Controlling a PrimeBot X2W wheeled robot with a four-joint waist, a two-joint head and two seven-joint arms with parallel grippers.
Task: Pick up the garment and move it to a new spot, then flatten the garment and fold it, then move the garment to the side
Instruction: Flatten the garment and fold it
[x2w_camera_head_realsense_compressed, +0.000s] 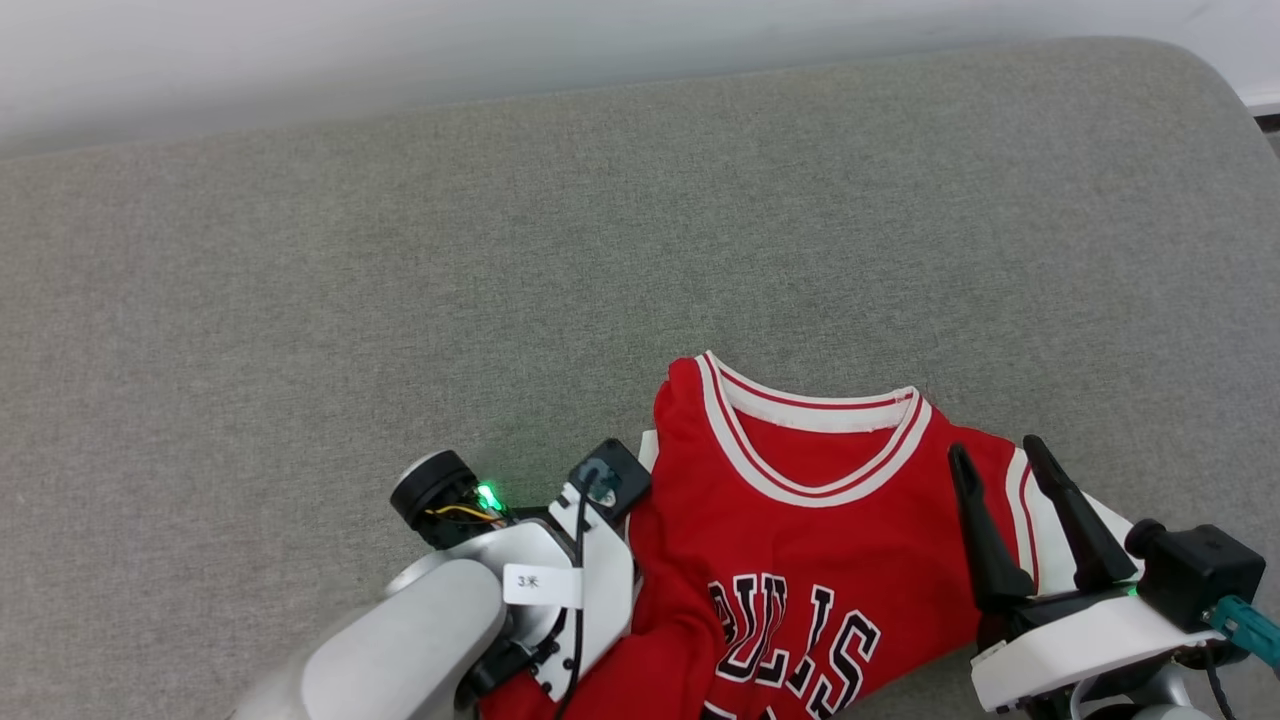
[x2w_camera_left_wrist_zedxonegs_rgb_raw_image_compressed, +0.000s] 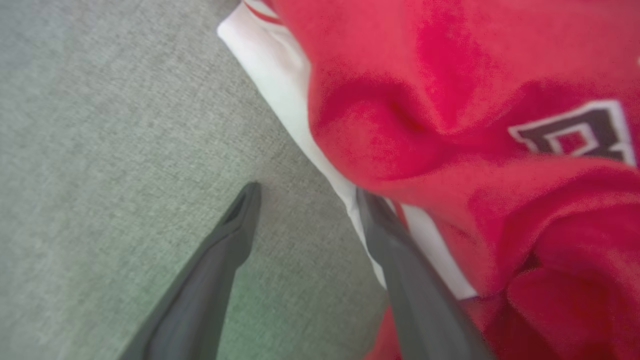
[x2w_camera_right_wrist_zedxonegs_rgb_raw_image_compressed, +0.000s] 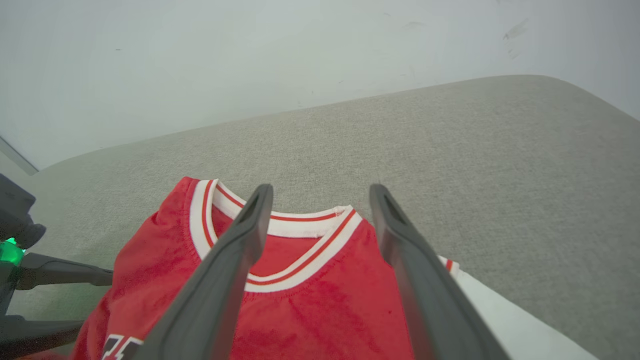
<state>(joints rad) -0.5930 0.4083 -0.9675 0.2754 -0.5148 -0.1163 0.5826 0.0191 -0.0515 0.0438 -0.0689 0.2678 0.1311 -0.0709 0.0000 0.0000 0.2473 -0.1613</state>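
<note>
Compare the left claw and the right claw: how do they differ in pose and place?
The left claw points down at the left sleeve edge of the red jersey, one finger against white cloth. The right claw points forward, over the right shoulder. Both are open, holding nothing.

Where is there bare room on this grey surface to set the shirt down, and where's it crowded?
Free: the grey surface between the garment and the wall, and all left of the left gripper. Crowded: the near edge, around the garment and right gripper.
</note>
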